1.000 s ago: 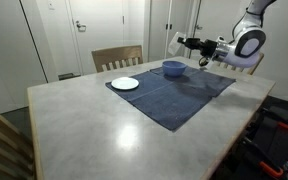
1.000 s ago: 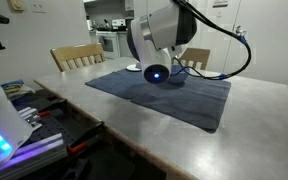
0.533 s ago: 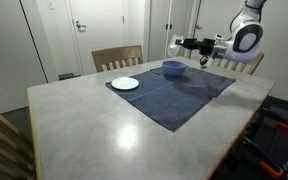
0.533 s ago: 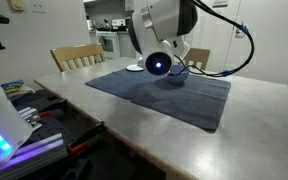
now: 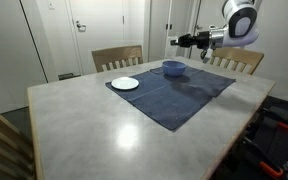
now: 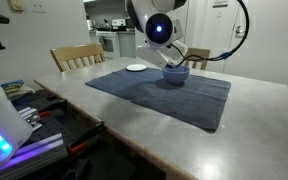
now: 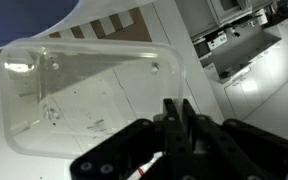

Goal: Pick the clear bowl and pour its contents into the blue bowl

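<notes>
Gripping clear bowl [image 7: 84,95], end effector [image 7: 179,115] above blue bowl [image 5: 173,68].

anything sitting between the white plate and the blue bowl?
Nothing. Only bare dark blue cloth mat runs between the white plate and the blue bowl. Both sit on it, apart, as seen in both exterior views.

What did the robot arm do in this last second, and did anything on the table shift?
The arm tilted the gripper, still shut on the clear bowl, above the blue bowl. In an exterior view the blue bowl, partly hidden behind the arm before, now shows more. Nothing was let go. The blue bowl, white plate and dark cloth mat stayed put.
</notes>
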Controlling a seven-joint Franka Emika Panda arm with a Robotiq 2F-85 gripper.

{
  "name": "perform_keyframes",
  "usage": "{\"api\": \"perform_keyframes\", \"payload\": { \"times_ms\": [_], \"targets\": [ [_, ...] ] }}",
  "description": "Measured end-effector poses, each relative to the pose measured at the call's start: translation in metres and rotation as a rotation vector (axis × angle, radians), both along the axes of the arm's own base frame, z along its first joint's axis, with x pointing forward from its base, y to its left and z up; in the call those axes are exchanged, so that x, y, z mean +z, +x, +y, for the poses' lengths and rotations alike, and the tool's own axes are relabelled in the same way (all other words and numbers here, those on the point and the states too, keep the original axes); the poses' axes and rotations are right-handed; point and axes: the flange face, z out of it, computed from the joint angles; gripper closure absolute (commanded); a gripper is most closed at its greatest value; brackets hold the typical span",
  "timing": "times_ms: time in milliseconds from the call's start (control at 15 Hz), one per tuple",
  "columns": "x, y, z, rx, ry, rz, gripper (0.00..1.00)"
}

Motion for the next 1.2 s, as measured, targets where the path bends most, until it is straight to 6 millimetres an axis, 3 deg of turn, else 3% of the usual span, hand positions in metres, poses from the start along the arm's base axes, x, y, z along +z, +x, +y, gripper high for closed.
{"api": "perform_keyframes", "payload": {
  "times_ms": [267, 533, 800, 1200],
  "targets": [
    [0.025, 0.015, 0.015, 0.003, -0.071, 0.182, 0.98],
    [0.047, 0.029, 0.043, -0.008, -0.160, 0.391, 0.98],
    [0.057, 0.039, 0.073, 0.005, -0.229, 0.564, 0.98],
    [0.068, 0.053, 0.103, -0.006, -0.339, 0.772, 0.98]
  ]
}}
